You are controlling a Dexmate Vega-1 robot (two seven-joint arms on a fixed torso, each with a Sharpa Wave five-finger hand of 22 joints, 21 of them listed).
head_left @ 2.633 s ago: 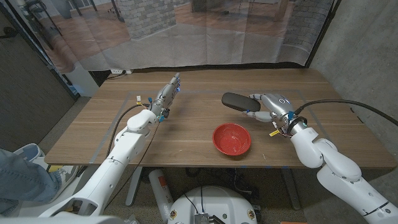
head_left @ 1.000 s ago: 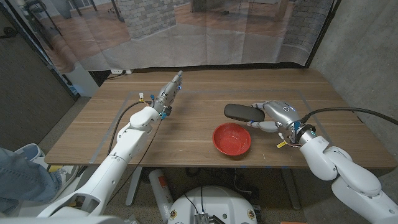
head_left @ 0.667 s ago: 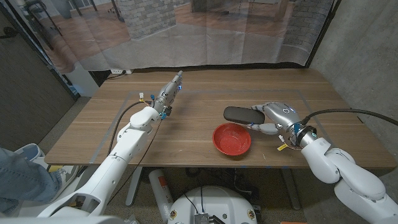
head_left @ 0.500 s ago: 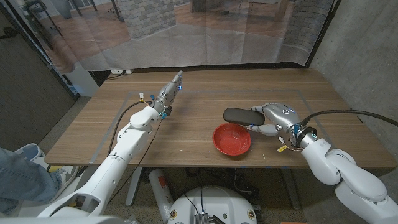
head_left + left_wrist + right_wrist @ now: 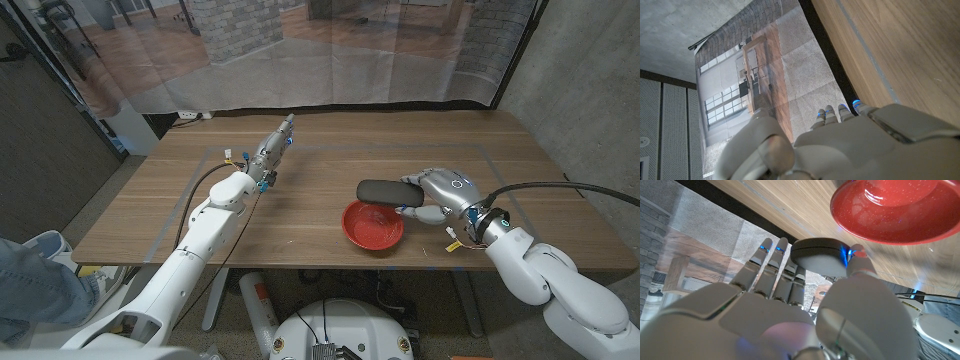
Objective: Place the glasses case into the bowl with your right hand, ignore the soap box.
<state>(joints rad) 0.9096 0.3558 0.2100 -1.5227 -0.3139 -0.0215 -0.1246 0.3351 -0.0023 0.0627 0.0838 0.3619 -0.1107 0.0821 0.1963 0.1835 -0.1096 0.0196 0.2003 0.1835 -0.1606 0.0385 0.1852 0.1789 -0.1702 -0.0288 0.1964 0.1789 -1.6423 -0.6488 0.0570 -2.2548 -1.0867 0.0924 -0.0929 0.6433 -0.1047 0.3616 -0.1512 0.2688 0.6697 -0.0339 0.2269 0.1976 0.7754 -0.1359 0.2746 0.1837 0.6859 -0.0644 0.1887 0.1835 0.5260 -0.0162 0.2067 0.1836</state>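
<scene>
The brown wooden table (image 5: pixel 300 190) had a long plank grain and a faint pale rectangle of tape lines marked across its top. Behind its far edge hung a translucent printed backdrop curtain (image 5: pixel 300 50) showing a brick column and a tiled floor. A grey concrete wall (image 5: pixel 590 90) closed the robot's right side, and a dark mesh panel (image 5: pixel 40 140) stood on its left. A person's blue-jeaned leg and white shoe (image 5: pixel 35 275) showed at the lower left corner of the head view.

The dark grey oblong glasses case (image 5: pixel 382 190) was off the table, pinched at one end between the thumb and fingers of the right hand (image 5: pixel 440 192). Its free end reached out over the far rim of the round red glossy bowl (image 5: pixel 373 224). The bowl stood on the table near the front edge, on the robot's right half, with nothing inside it. In the right wrist view, the case's rounded end (image 5: pixel 819 253) sat between the thumb and the straight fingertips (image 5: pixel 771 250), with the bowl (image 5: pixel 890 210) just beyond.

The left hand (image 5: pixel 272 145) was stretched toward the table's far edge, well apart from the bowl. It held nothing. Its fingers (image 5: pixel 840 112) were straight and pressed close together.
</scene>
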